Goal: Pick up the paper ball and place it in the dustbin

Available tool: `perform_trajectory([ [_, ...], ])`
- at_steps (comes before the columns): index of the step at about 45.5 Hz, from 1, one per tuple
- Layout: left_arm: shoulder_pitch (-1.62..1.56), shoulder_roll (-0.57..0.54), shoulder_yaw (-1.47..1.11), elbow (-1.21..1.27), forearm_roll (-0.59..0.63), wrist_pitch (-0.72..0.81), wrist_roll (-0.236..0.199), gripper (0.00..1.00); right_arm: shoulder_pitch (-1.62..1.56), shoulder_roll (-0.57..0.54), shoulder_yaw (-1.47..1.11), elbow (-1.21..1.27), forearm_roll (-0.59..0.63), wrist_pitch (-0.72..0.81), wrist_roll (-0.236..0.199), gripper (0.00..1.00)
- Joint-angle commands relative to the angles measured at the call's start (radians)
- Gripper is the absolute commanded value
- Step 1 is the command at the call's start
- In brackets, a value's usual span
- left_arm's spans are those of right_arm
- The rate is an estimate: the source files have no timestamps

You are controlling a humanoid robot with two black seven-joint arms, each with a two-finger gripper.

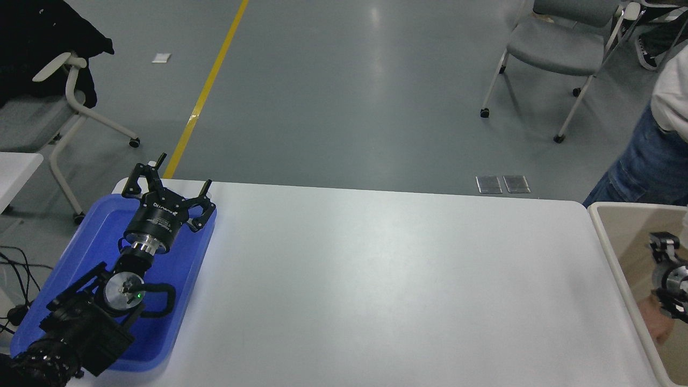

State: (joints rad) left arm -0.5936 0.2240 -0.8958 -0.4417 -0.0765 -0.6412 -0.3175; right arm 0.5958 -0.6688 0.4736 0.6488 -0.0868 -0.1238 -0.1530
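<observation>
So a person's hand (657, 322) looks to be down inside the dustbin (604, 236) at the right edge of the table. All I get is a blurry tan-pink blob low against the bin's near wall, so I can't swear it's a hand, but no paper ball shows in there or on the table (376, 279).

My right gripper (669, 279) is in over the bin too, just above that blob. It's cut off by the edge of the view and soft, so I honestly can't tell if it's clamped on anything or spread apart, or whether it's touching the paper.

My read: we're at the drop-off step, basically the tail end. If the ball is loose in there, the next move is just lifting the arm straight up clear of the rim without clipping it. If it's hanging on, let go first.

Left gripper (164, 188) is parked over the blue tray (80, 242) at the lower left, fingers spread wide, holding nothing. A person in jeans (645, 161) stands past the bin's far side.
</observation>
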Motion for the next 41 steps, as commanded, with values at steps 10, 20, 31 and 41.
perform_trajectory([
  [10, 0.0, 0.0, 0.0, 0.0, 0.0, 0.0, 0.0, 1.0, -0.151, 0.101, 0.533, 0.172, 0.009, 0.111, 0.117, 1.0],
  [20, 0.0, 0.0, 0.0, 0.0, 0.0, 0.0, 0.0, 1.0, -0.188, 0.192, 0.533, 0.183, -0.004, 0.207, 0.464, 1.0],
  [31, 0.0, 0.0, 0.0, 0.0, 0.0, 0.0, 0.0, 1.0, -0.226, 0.256, 0.528, 0.184, -0.01, 0.348, 0.532, 1.0],
  [41, 0.0, 0.0, 0.0, 0.0, 0.0, 0.0, 0.0, 1.0, -0.228, 0.304, 0.504, 0.178, -0.107, 0.308, 0.674, 1.0],
])
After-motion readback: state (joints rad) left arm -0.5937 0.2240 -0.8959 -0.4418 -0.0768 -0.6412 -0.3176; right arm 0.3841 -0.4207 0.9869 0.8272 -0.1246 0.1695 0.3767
